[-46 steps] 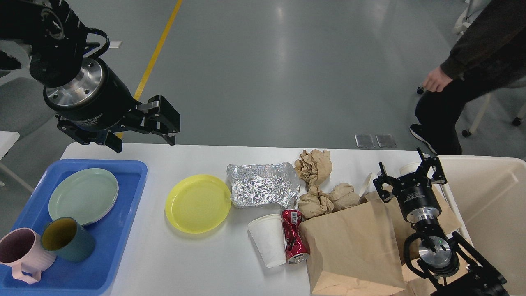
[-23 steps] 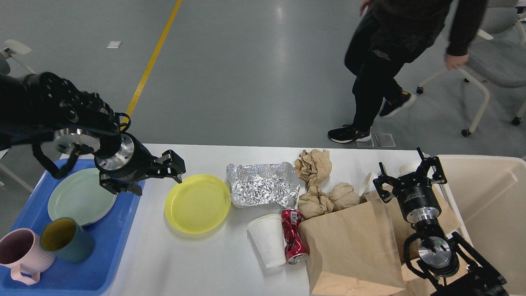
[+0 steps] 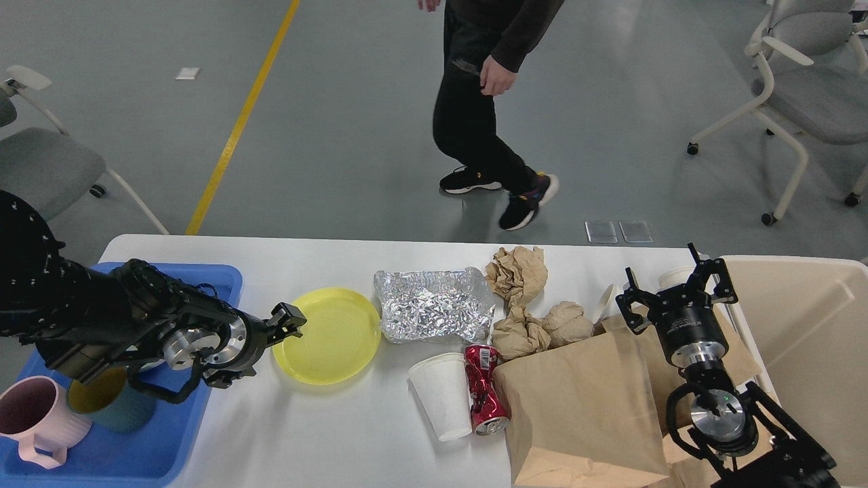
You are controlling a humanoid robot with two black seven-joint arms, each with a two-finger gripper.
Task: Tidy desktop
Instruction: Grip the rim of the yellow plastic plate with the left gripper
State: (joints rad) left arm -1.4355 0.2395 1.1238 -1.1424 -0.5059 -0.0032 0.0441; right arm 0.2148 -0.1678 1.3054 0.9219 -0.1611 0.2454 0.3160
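Note:
The white desktop (image 3: 325,434) holds a yellow plate (image 3: 332,335), a crumpled foil sheet (image 3: 434,305), crumpled brown paper balls (image 3: 519,271) (image 3: 536,329), a white paper cup (image 3: 444,396) on its side, a crushed red can (image 3: 485,390) and a brown paper bag (image 3: 583,413). My left gripper (image 3: 261,349) is low over the tray's right edge. It is open, with one finger at the yellow plate's left rim. My right gripper (image 3: 675,285) is open and empty above the bag's far end.
A blue tray (image 3: 169,434) at the left holds a teal mug (image 3: 112,410) and a pink mug (image 3: 37,417). A cream bin (image 3: 807,339) stands at the right. A person (image 3: 481,102) walks behind the table. Chairs (image 3: 807,88) stand on the floor.
My left arm has come down from high over the tray's far corner to the yellow plate's left rim. The person has walked from right to left. The right arm has not moved.

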